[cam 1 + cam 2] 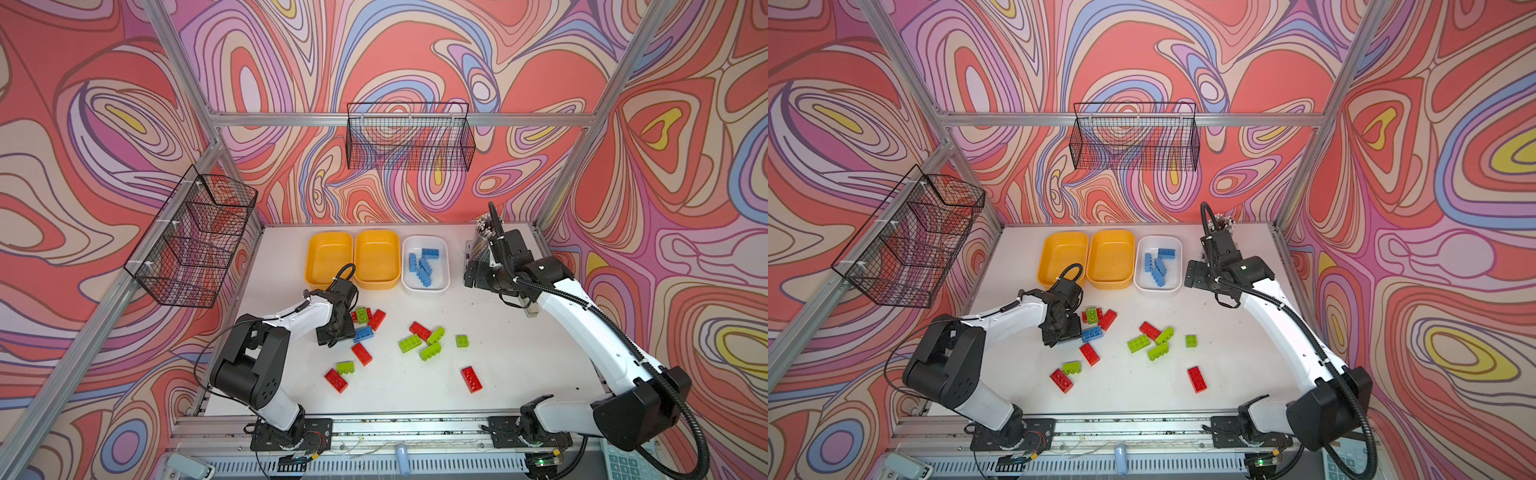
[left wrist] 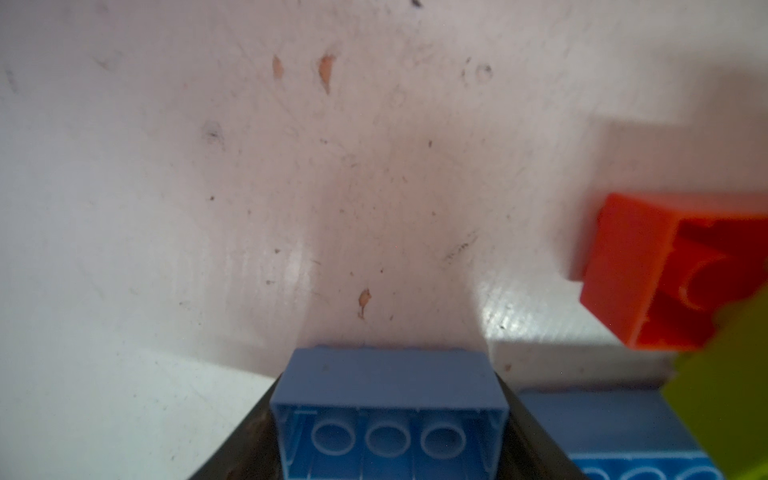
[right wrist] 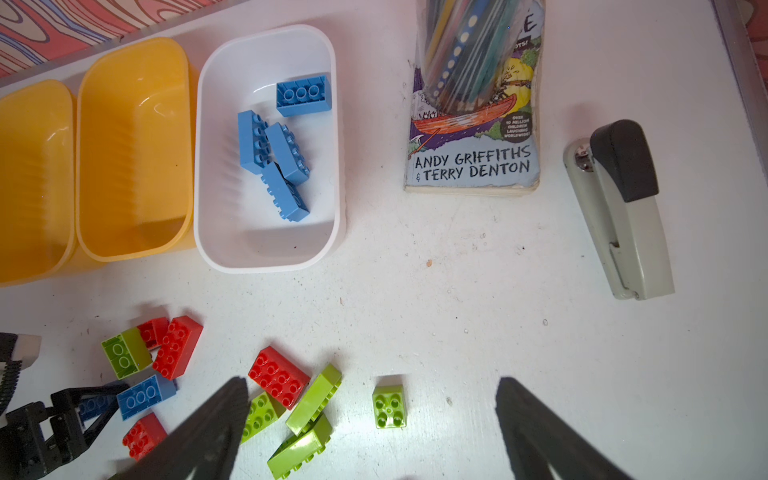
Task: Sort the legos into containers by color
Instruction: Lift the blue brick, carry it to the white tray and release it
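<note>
My left gripper [image 1: 338, 336] [image 2: 388, 415] is shut on a light blue lego [image 2: 388, 382], hollow underside toward the wrist camera, low over the table. A second blue lego [image 1: 363, 333] lies right beside it. Red legos [image 1: 471, 379] and lime green legos [image 1: 409, 343] lie scattered across the middle of the table. Two yellow-orange containers [image 1: 328, 259] [image 1: 376, 259] at the back hold nothing. The white container [image 1: 438, 278] next to them holds several blue legos [image 3: 270, 153]. My right gripper [image 1: 471, 274] [image 3: 372, 380] hangs open and empty to the right of the white container.
A paperback book [image 3: 473, 166] with a clear cup of pencils [image 3: 469, 54] on it and a grey stapler [image 3: 621, 208] sit at the back right. Black mesh baskets hang on the back wall [image 1: 409, 137] and the left wall [image 1: 195, 241].
</note>
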